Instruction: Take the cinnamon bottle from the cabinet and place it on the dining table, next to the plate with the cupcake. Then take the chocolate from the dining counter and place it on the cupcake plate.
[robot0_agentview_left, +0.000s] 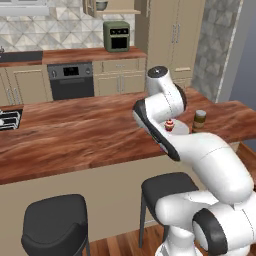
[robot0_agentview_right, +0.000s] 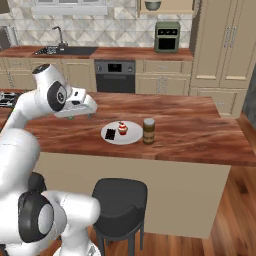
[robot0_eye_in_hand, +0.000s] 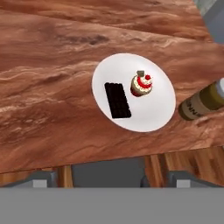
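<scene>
Hand view: chocolate (robot0_eye_in_hand: 117, 100) on plate (robot0_eye_in_hand: 153, 114); left base view hides it.

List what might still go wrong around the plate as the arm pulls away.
1. The cinnamon bottle stands close beside the plate; a low sweep of the arm might tip it.
2. The chocolate lies flat near the plate's edge, beside the cupcake; a knock to the plate may slide it off.
3. The hand hangs near the plate.
</scene>
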